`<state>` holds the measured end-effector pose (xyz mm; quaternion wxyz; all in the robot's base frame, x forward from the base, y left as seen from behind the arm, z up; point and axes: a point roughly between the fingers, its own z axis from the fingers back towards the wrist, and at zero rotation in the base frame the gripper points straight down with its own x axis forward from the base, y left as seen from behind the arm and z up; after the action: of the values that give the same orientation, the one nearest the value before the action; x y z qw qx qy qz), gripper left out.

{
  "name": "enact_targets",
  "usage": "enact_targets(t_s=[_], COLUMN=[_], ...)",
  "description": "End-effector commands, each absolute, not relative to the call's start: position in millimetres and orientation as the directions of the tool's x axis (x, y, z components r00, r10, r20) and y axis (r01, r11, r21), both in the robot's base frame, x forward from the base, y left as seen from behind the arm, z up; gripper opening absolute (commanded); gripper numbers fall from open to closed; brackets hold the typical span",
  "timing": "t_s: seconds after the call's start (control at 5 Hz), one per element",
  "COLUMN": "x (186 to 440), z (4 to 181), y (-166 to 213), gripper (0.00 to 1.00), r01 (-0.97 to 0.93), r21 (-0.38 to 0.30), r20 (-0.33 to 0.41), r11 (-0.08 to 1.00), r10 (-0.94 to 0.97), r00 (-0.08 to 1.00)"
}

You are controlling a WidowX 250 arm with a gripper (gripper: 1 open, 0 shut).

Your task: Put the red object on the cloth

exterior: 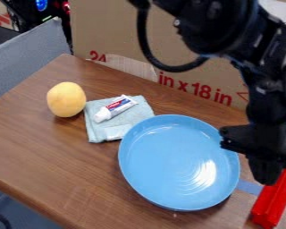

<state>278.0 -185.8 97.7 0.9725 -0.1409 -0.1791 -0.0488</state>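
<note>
Your gripper (266,173) hanging at right side of view, below dark arm, fingers clear of red object (274,199); you are not gripping it. Red object tilting, lower end pointing toward bottom edge and slightly left, just beside right rim of blue plate (170,174). Whether its lower end is touching table (36,150), cannot tell. Cloth (101,130) lying well apart from it, at plate's upper-left rim. Toothpaste tube (121,109) resting across cloth. Yellow-orange ball (65,98) sitting just left of cloth. Cardboard box (121,40) standing behind.
</note>
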Motion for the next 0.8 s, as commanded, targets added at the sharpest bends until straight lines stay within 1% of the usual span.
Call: enact_targets(t_s=[0.0,0.2,0.4,0.6], x=[267.2,255.7,278.3,296.2], z=[111.8,104.2,129.5,128.9], y=[-201.6,-205.2,-208.9,-216.1], gripper=[0.0,0.0,0.0,0.0], r01=[0.149,0.152,0.122,0.117], r21=[-0.284,-0.277,-0.295,-0.315], r20=[0.388,0.382,0.383,0.361], r11=[0.947,0.949,0.948,0.942], r10=[-0.028,-0.036,0.001,0.005], r00=[0.921,0.923,0.924,0.932])
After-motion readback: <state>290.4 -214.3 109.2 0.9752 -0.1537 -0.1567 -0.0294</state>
